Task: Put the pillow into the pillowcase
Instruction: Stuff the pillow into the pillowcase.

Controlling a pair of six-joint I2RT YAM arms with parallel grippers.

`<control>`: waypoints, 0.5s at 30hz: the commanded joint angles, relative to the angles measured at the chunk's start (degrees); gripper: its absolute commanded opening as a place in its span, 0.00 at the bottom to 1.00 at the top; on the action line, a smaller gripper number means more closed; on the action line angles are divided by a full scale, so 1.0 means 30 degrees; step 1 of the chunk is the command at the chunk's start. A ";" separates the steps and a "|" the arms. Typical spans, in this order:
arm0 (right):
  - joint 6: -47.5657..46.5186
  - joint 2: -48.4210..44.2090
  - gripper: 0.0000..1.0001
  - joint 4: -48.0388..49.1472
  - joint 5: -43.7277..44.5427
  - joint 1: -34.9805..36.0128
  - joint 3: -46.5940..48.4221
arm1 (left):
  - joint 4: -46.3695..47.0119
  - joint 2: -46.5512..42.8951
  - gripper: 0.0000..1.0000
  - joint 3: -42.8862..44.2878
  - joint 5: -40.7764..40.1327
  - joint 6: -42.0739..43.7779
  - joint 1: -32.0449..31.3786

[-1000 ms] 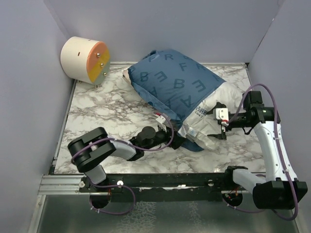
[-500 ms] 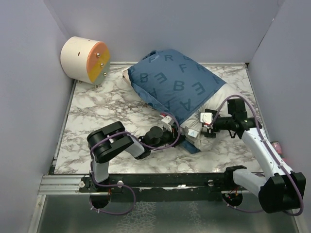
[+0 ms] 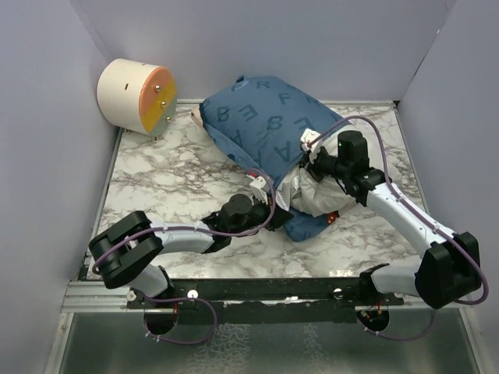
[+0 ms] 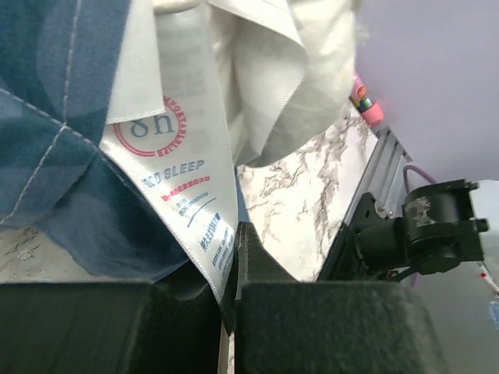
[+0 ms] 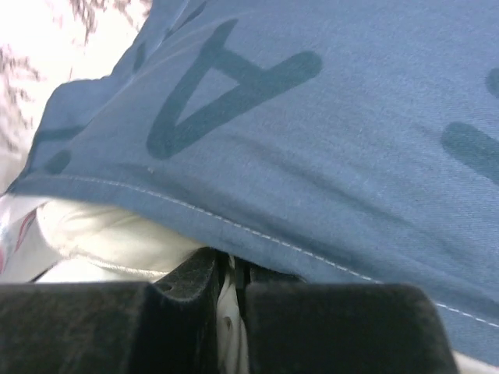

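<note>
Marble table (image 3: 156, 179) before you: one white pillow (image 3: 312, 196), one blue lettered pillowcase (image 3: 265, 125), left gripper (image 4: 231, 269) pinching the pillow's label (image 4: 183, 187), right gripper (image 5: 231, 273) clamping the pillow.

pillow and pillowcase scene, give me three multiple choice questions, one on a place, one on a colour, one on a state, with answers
1. Where does the cream cylinder stand?
A. far left corner of the table
B. near right corner of the table
C. on top of the pillow

2. What colour is the pillowcase?
A. red with white stripes
B. blue with darker blue letters
C. plain green

3. How far is the pillow inside the pillowcase?
A. fully inside, nothing white showing
B. lying apart from it, untouched
C. partly inside, its white near end sticking out of the opening

Answers:
1. A, the top view shows it against the walls at the far left.
2. B, both the top and right wrist views show blue fabric printed with darker letters.
3. C, white stuffing and a printed label show below the blue hem, where the left gripper and right gripper are shut on the fabric.
</note>
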 commanded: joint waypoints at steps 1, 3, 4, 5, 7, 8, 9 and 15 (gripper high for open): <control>0.3598 0.1384 0.00 0.7752 0.3996 0.0954 0.0249 | -0.1184 -0.2450 0.00 -0.0685 0.2916 -0.1496 -0.1157; 0.3406 0.2125 0.01 0.8455 0.4398 0.1063 -0.0846 | -0.0700 -0.3028 0.00 -0.1404 0.2980 -0.2075 -0.1192; 0.3300 0.2529 0.00 0.8570 0.4408 0.1065 -0.1313 | -0.0514 -0.3241 0.00 -0.1706 0.2914 -0.2290 -0.1204; 0.3240 0.2844 0.00 0.8730 0.4222 0.1065 -0.1748 | -0.0414 -0.3367 0.00 -0.1971 0.2807 -0.2452 -0.1195; 0.2948 0.3444 0.01 0.8318 0.2799 0.1065 -0.2112 | -0.0542 -0.3490 0.00 -0.2205 0.2569 -0.2629 -0.1210; 0.2668 0.3705 0.01 0.7399 0.1502 0.1065 -0.1881 | -0.0520 -0.3515 0.00 -0.2264 0.2365 -0.2660 -0.1207; 0.2209 0.3924 0.01 0.6163 0.0006 0.1087 -0.1556 | -0.0561 -0.3548 0.00 -0.2330 0.2130 -0.2674 -0.1192; -0.1651 0.3628 0.10 -0.0108 -0.6025 0.1124 -0.0673 | -0.1613 -0.4519 0.16 -0.3008 0.0136 -0.2700 -0.1143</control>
